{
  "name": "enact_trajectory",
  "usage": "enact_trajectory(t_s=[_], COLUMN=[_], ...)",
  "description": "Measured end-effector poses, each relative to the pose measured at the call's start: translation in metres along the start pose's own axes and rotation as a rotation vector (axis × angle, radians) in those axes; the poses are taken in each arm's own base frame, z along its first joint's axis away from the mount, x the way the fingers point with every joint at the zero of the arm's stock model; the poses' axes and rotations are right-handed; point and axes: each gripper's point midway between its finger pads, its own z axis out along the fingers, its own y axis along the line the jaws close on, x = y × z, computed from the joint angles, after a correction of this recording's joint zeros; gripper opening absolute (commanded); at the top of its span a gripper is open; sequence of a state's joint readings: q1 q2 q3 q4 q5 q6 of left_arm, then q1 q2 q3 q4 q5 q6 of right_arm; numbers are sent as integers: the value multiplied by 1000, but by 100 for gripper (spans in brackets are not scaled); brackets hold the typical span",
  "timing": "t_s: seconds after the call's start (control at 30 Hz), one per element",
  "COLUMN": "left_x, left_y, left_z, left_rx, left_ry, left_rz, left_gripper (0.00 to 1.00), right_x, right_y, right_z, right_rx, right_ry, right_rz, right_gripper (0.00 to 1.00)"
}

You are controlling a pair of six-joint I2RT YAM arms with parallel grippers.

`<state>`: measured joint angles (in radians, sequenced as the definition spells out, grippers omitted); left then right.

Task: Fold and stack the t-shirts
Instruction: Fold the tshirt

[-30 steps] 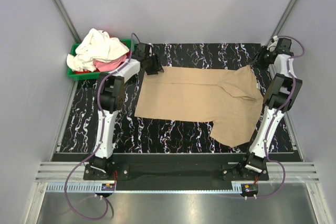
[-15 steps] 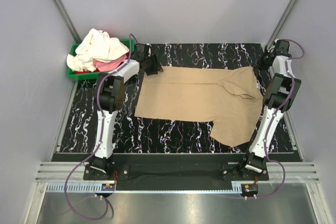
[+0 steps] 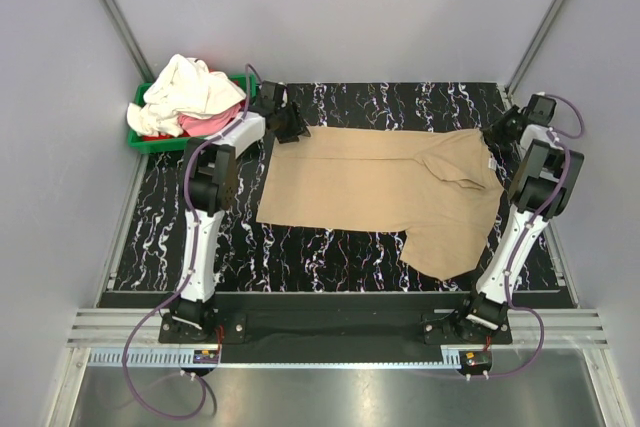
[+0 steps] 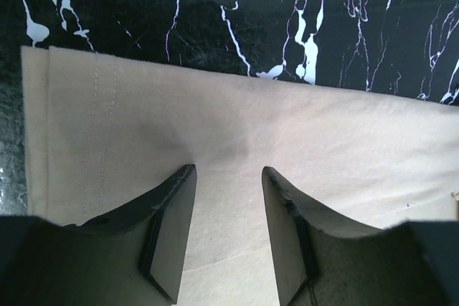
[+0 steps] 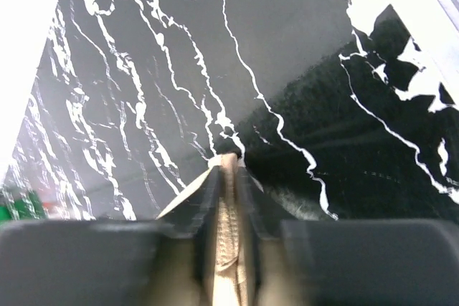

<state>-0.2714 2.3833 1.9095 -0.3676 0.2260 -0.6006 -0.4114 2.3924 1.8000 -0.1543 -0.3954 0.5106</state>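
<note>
One tan t-shirt lies spread flat across the middle of the black marbled table, one sleeve reaching toward the near right edge. One green bin at the far left corner holds bunched garments, a cream garment on top of a pink garment and a red one. Of the two pincers, the left gripper hovers with its fingers parted over the shirt's far left hem corner, while the right gripper is clamped on a thin fold of the shirt's far right edge.
</note>
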Motion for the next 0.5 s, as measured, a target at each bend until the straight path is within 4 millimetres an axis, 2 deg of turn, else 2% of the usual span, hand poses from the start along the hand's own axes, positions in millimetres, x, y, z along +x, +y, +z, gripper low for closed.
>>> enact_trajectory(t_s=[0.07,0.13,0.27,0.3,0.4,0.5], left_x=[0,-2,-6,-8,-13,-13], left_y=[-1,-4,-22,-28,-51,-76], left_z=[-3,-7,-27,-37,-79,-129], left_rx=[-2,5,55,70,117,183], left_ry=[10,20,31,25,-4,-34], left_rz=[7,13,33,43,73,104], left_gripper=[50,51,53,53,53,53], right_x=[-5,-11,-27,-29,-28,-5], right_y=[2,5,19,24,40,50], right_z=[-4,-12,-49,-60,-108,-155], right_rx=[6,24,77,88,115,141], right_ry=[-12,-21,-51,-63,-107,-131], right_rz=[15,26,84,101,164,230], right_gripper=[37,40,50,56,57,57])
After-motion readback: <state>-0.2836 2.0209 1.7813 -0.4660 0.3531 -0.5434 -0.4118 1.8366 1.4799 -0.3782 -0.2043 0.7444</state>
